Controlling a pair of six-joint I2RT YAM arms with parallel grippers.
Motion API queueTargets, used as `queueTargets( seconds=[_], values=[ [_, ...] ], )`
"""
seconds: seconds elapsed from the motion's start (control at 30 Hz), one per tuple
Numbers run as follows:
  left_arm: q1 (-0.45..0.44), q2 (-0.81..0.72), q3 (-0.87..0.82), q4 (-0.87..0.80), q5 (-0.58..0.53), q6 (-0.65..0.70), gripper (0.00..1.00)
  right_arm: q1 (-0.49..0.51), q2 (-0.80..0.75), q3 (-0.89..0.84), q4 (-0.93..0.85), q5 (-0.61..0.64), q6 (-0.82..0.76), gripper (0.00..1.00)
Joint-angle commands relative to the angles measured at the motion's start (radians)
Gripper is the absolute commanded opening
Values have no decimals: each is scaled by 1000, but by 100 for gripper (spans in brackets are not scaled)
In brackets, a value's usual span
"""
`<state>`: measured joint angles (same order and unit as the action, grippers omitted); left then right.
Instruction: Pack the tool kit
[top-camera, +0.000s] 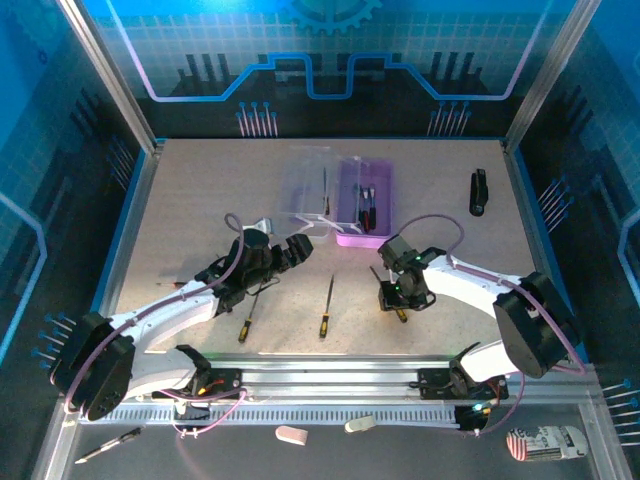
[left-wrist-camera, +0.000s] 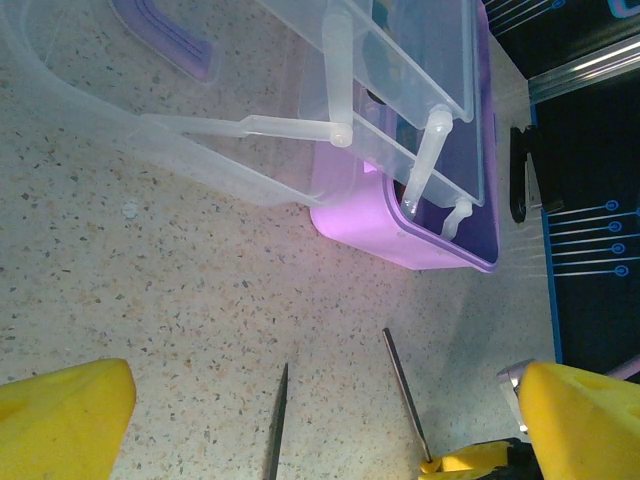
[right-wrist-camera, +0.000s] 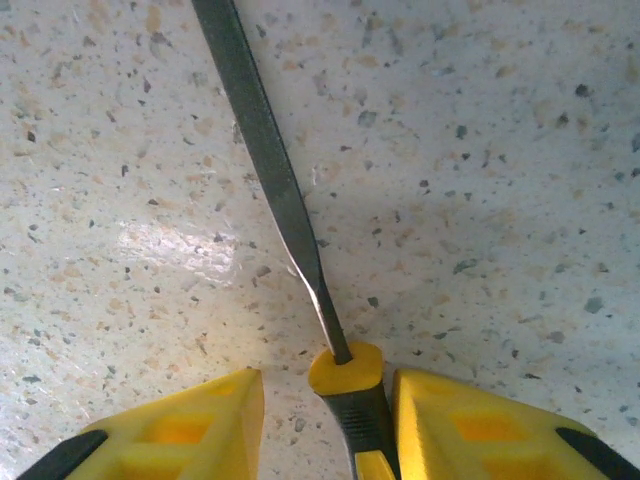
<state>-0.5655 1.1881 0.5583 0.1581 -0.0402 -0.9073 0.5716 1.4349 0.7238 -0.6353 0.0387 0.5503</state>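
Observation:
The tool kit case (top-camera: 362, 205) lies open at the back middle of the table, purple base (left-wrist-camera: 400, 235) on the right and clear lid (left-wrist-camera: 150, 130) on the left, with several screwdrivers inside. Two black-and-yellow screwdrivers (top-camera: 248, 315) (top-camera: 326, 308) lie loose in front. My left gripper (top-camera: 292, 247) hovers open just in front of the case's lid, two thin shafts (left-wrist-camera: 278, 420) (left-wrist-camera: 405, 392) on the table between its fingers. My right gripper (right-wrist-camera: 325, 420) is low over a third screwdriver (right-wrist-camera: 352, 395), jaws open either side of its handle, with a gap on the left side.
A black oblong object (top-camera: 478, 192) lies at the back right near the table's edge. Blue enclosure walls ring the table. In front of the front rail lie two small white pieces (top-camera: 292, 434) and a pen (top-camera: 105, 447).

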Motion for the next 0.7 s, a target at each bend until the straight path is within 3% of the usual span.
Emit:
queueTargets(
  seconds=[0.0, 0.27, 0.47, 0.67],
  values=[
    [3, -19, -14, -17, -17, 21, 99, 20, 23, 7, -12, 20, 21, 39],
    [3, -13, -6, -21, -21, 28, 99, 67, 60, 2, 0, 98, 48, 36],
    [3, -16, -3, -33, -24, 24, 99, 84, 101, 18, 3, 134, 51, 22],
    [3, -54, -2, -61, -59, 35, 99, 86, 28, 48, -4, 134, 44, 16]
  ],
)
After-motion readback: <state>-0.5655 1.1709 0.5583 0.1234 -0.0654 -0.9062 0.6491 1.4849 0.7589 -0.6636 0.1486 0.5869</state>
